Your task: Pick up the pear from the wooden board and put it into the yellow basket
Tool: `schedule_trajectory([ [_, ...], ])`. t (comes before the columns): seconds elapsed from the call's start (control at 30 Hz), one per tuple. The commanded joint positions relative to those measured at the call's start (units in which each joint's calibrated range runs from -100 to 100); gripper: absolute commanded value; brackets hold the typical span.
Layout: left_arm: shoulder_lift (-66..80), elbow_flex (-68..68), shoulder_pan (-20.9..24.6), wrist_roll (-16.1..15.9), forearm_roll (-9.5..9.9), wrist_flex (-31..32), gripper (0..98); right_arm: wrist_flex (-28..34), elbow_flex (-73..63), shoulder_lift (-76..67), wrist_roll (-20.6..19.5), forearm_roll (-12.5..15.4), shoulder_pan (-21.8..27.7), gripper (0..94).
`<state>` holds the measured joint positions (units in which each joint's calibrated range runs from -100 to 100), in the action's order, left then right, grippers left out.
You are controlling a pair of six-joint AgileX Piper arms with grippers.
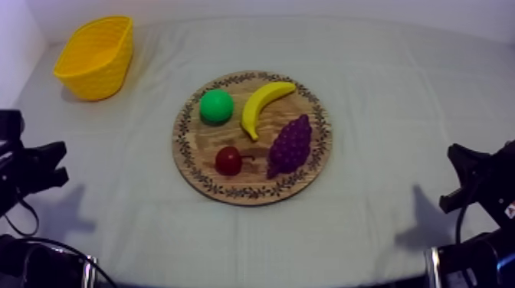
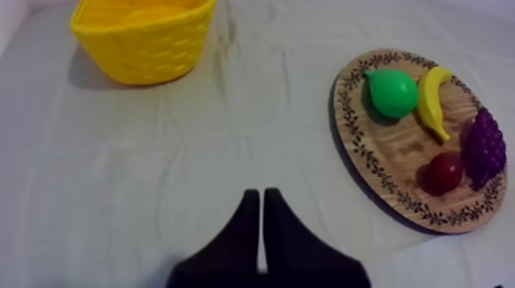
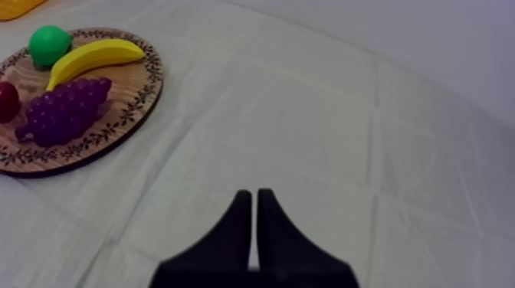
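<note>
Okay, top view, board: round wooden board with a patterned rim point(image 1: 230, 191), lying mid-table on the grey-white cloth point(image 1: 383, 92).
Top view, pear: round green toy pear point(image 1: 216, 106) sitting on the board's far-left part, just beside the curved yellow banana point(image 1: 264, 106).
Top view, other fruit: purple bunch of grapes point(image 1: 291, 145) on the board's right side, small red fruit point(image 1: 228, 160) at its near side.
Top view, basket: yellow woven basket point(image 1: 96, 57) way off in the far-left corner, well apart from the board.
Top view, arms: black left arm point(image 1: 31, 168) and black right arm point(image 1: 479, 180) at the edges.
Left wrist view, left gripper point(image 2: 262, 195): fingers pressed together into a narrow wedge, gripping nothing, over bare cloth with basket and board both farther off.
Right wrist view, right gripper point(image 3: 254, 195): same deal, fingers together, nothing held, over bare cloth well apart from the board.
</note>
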<state>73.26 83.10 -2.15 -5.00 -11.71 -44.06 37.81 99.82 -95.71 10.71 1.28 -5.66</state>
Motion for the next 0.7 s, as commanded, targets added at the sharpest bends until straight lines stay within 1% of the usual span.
schedule_trajectory([
  [0.0, -6.3, -5.8, 0.1, 0.8, -0.17, -4.9, 0.0, 0.0, 0.0, 0.0, 0.0, 0.0, 0.0, 0.4],
  [0.17, -14.5, -13.3, 0.9, 2.9, -1.36, -12.1, 0.0, 0.0, 0.0, 0.0, 0.0, 0.0, 0.0, 0.4],
  [0.3, -20.7, -18.0, 0.9, 4.8, -2.31, -16.2, 0.0, 0.0, 0.0, 0.0, 0.0, 0.0, 0.0, 0.4],
  [0.4, -25.2, -21.2, 0.1, 5.9, -2.60, -18.6, 0.0, 0.0, 0.0, 0.0, 0.0, 0.0, 0.0, 0.4],
  [0.53, -31.4, -26.2, -2.4, 7.4, -2.33, -21.0, 0.0, 0.0, 0.0, 0.0, 0.0, 0.0, 0.0, 0.4],
  [0.67, -37.8, -32.2, -5.3, 10.5, -0.50, -23.5, 0.0, 0.0, 0.0, 0.0, 0.0, 0.0, 0.0, 0.4],
])
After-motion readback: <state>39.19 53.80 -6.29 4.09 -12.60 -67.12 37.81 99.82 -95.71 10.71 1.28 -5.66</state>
